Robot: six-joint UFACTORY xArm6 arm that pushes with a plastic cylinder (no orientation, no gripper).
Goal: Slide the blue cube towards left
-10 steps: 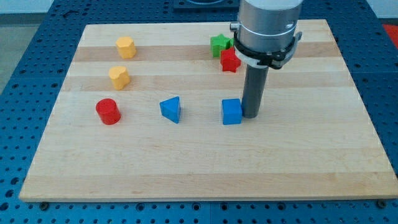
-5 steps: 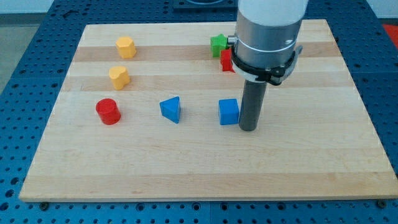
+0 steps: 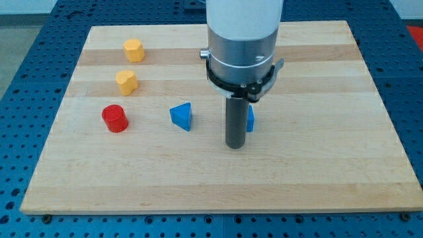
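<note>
On the wooden tabletop [image 3: 330, 165] five blocks could be counted, one of them only in part. Two were yellow: one yellow block [image 3: 133, 49] near the view's top left, and a second yellow block [image 3: 126, 82] just below it, each of a rounded many-sided form. One red cylinder [image 3: 114, 118] stood below those, toward the view's left. One blue triangular block [image 3: 181, 116] lay to the right of the cylinder, well apart from it. The blue cube [image 3: 250, 118] sat near the middle of the board, almost wholly hidden behind the rod, so only a thin blue sliver showed at the rod's right edge. My tip [image 3: 234, 145] rested on the board just in front of the cube, toward the view's bottom, and to the right of the triangular block. The arm carried no pincer, so there was no spread or pinch to tell.
</note>
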